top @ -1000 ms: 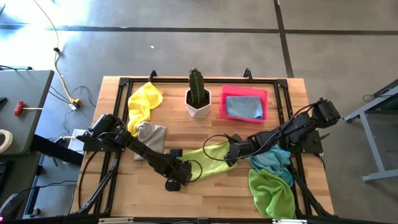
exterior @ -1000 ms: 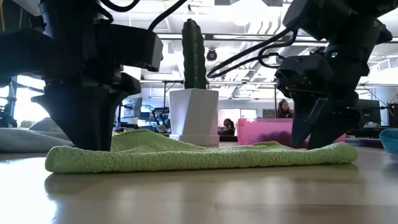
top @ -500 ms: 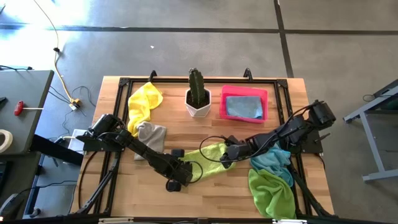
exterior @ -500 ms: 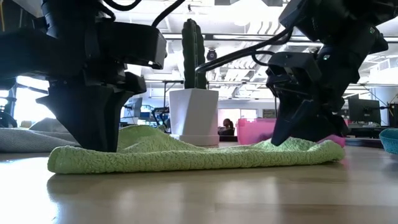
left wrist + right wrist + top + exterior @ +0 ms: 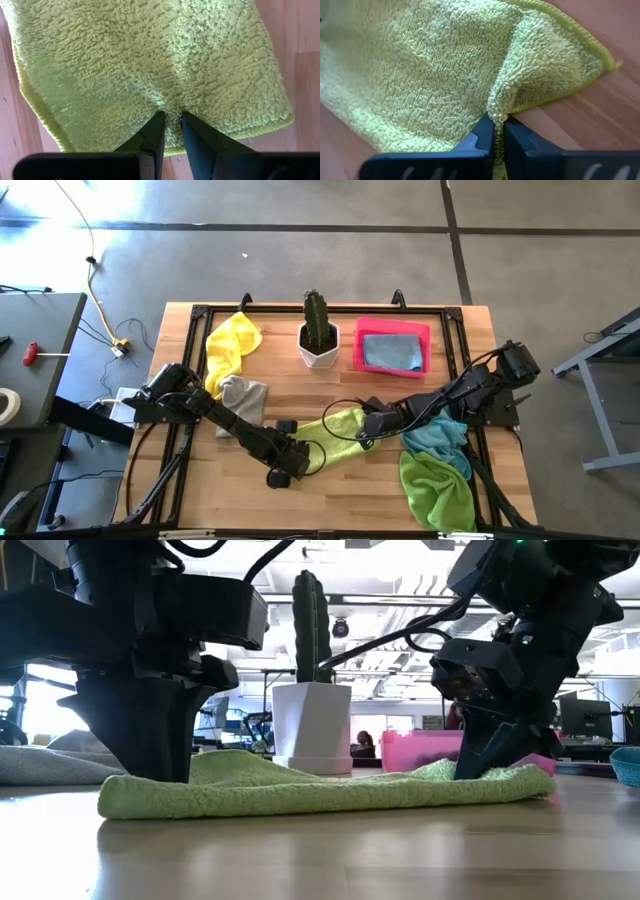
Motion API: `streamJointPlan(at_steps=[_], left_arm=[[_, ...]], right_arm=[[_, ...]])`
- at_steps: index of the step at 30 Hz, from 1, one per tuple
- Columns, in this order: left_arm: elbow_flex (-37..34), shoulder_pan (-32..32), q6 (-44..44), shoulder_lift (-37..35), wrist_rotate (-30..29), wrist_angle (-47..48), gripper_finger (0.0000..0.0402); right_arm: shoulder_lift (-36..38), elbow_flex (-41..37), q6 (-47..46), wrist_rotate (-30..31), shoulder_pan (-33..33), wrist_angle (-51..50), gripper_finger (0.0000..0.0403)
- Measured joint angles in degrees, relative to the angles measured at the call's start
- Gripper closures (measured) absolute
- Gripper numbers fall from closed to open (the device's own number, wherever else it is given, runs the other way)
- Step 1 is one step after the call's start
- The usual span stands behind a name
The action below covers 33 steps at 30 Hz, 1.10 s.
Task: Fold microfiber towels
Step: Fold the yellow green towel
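- High view: I had my left tool (image 5: 297,457) pinching the lime green towel (image 5: 335,432) near one end on the table (image 5: 340,495).
- My right tool (image 5: 366,432) pinched a fold at its other end.

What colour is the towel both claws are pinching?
Lime green. The towel shows best in the left wrist view, up close.

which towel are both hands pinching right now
The lime green towel mid-table, with the left hand and right hand at opposite ends; the other towels lie untouched.
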State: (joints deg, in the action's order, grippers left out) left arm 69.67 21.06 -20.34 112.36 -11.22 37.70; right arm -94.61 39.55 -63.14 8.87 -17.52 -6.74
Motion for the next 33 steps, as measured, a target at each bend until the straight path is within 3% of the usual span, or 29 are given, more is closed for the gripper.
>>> streamJointPlan(at_steps=[5, 14, 18, 26, 33], left_arm=[[1.40, -0.01, 0.60, -0.38, -0.61, 0.26, 0.0342], [2.27, 1.37, 0.59, -0.53, 0.46, 2.64, 0.0342], [2.27, 2.26, 0.51, -0.62, 0.33, 3.24, 0.0342], [2.32, 3.95, -0.04, -0.73, 0.26, 4.65, 0.0342], [2.36, 5.73, -0.41, -0.73, -2.25, 6.56, 0.0342]], right_arm=[[3.04, -0.09, 0.13, -1.50, 0.31, -5.42, 0.0393], [5.87, 10.68, 0.20, 0.34, 0.37, -43.40, 0.0399], [5.88, 16.60, -0.85, 1.56, 0.52, -53.31, 0.0399], [4.94, 25.62, -2.96, 1.90, 0.32, -54.80, 0.0399], [-0.38, 32.34, -2.80, 2.00, -1.11, -51.47, 0.0399]])
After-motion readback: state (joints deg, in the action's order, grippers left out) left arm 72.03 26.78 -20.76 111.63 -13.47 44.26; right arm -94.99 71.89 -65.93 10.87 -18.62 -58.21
